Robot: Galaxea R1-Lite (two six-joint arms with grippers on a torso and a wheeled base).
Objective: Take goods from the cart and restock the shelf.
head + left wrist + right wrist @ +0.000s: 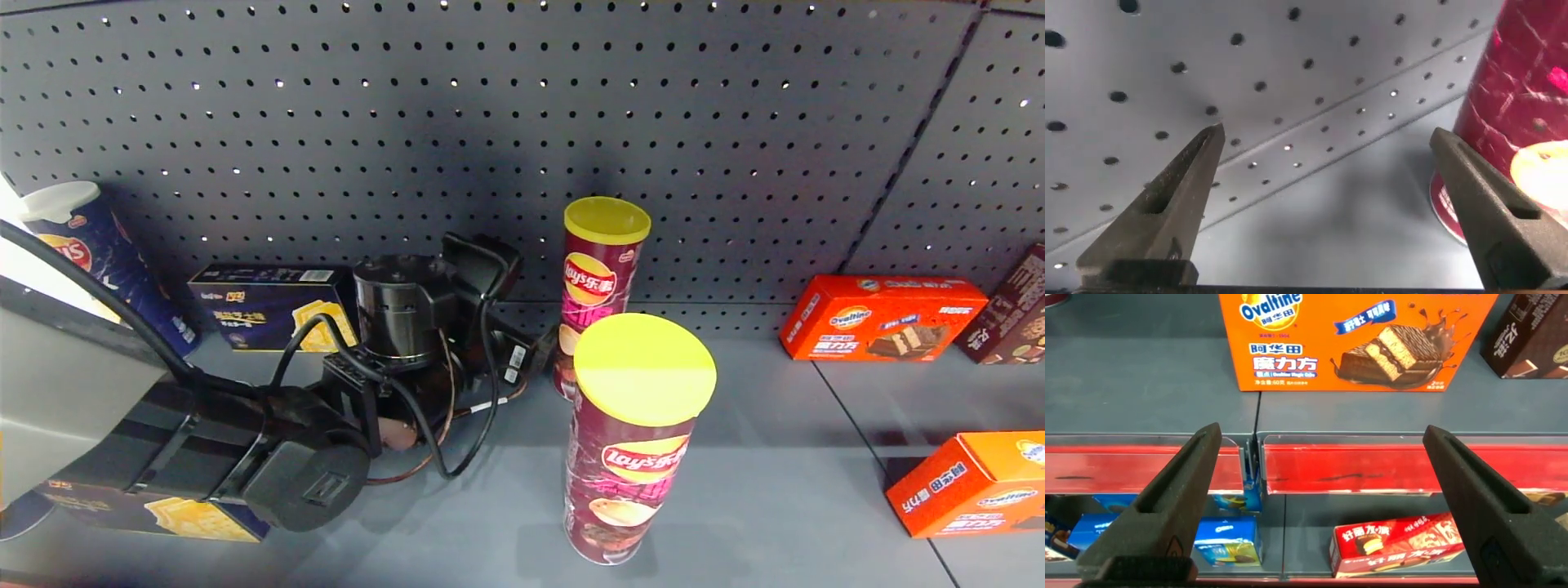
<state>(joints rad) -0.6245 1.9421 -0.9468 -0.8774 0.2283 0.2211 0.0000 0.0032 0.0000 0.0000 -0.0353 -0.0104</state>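
Two maroon chip cans with yellow lids stand upright on the grey shelf (775, 457): one near the pegboard (602, 269), one in front of it (633, 441). My left arm lies across the shelf, and its gripper (540, 349) sits at the base of the rear can, on its left. In the left wrist view the left gripper (1328, 135) is open with only shelf and pegboard between its fingers, and a maroon can (1527, 106) stands just outside one finger (1478, 196). My right gripper (1323, 431) is open and holds nothing, in front of the shelf's red edge strip (1372, 467).
A blue chip can (98, 253) leans at far left. Beside it lies a blue box (269, 306), and another blue box (163, 510) is under my left arm. Orange boxes (882, 318) (971, 486) and a brown box (1012, 310) lie right. An orange box (1360, 343) lies above the strip, with smaller boxes (1388, 543) below.
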